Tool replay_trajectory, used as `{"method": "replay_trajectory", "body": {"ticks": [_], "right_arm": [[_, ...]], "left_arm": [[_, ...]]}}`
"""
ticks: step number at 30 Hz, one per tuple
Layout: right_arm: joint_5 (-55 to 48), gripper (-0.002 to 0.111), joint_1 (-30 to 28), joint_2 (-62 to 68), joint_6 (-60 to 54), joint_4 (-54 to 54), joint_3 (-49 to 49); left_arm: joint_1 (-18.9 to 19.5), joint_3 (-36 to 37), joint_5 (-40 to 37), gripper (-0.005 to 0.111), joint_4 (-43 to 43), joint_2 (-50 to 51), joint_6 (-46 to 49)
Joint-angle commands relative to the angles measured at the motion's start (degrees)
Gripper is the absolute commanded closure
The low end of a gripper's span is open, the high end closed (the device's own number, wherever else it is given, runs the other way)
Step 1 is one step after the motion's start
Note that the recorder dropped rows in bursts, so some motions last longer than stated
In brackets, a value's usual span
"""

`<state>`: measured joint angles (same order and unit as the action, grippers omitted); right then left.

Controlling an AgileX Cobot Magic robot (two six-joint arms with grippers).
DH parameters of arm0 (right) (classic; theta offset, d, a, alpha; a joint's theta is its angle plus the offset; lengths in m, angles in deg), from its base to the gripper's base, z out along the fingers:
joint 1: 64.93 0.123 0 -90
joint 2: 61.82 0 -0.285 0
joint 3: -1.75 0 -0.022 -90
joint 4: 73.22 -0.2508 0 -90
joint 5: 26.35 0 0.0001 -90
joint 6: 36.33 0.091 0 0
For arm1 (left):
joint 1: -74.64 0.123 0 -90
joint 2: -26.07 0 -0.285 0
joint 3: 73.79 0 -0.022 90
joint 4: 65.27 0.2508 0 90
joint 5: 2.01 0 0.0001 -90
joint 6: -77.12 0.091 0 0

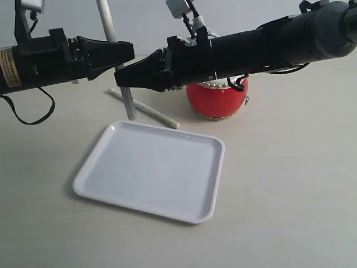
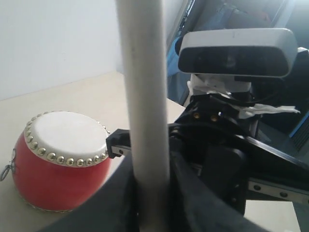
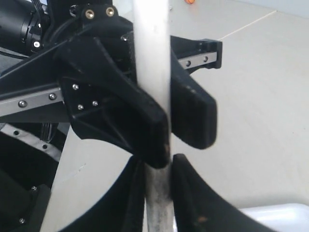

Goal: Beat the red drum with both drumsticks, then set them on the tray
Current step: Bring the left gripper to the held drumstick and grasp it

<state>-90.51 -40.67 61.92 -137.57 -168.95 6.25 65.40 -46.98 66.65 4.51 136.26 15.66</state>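
Bright even light, soft shadows, wrist views blurred up close, mild glare.

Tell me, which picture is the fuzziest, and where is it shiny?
Left wrist view: the held drumstick is a fuzzy close-up, the red drum sharper. Right wrist view: that drumstick looks washed-out white. Exterior view: sharp, soft glare on the drum, faint shadow under the tray.

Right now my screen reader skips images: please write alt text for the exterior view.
The left gripper and right gripper both clamp one nearly upright drumstick behind the white tray. A second drumstick lies on the table beside the red drum.
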Motion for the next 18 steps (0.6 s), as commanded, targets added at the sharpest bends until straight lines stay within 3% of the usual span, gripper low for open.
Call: {"method": "replay_trajectory", "body": {"ticks": [1,18], "right_arm": [[-0.6,0.108,0.1,-0.1,0.6,-0.8,-0.3],[-2.1,0.108,0.1,-0.1,1.2,-2.6,-0.3]], "left_arm": [[0.1,-0.3,-1.1,0.107,-1.4,0.2,1.0],[0.1,-0.3,-0.1,0.107,-2.1,0.2,0.0]]}}
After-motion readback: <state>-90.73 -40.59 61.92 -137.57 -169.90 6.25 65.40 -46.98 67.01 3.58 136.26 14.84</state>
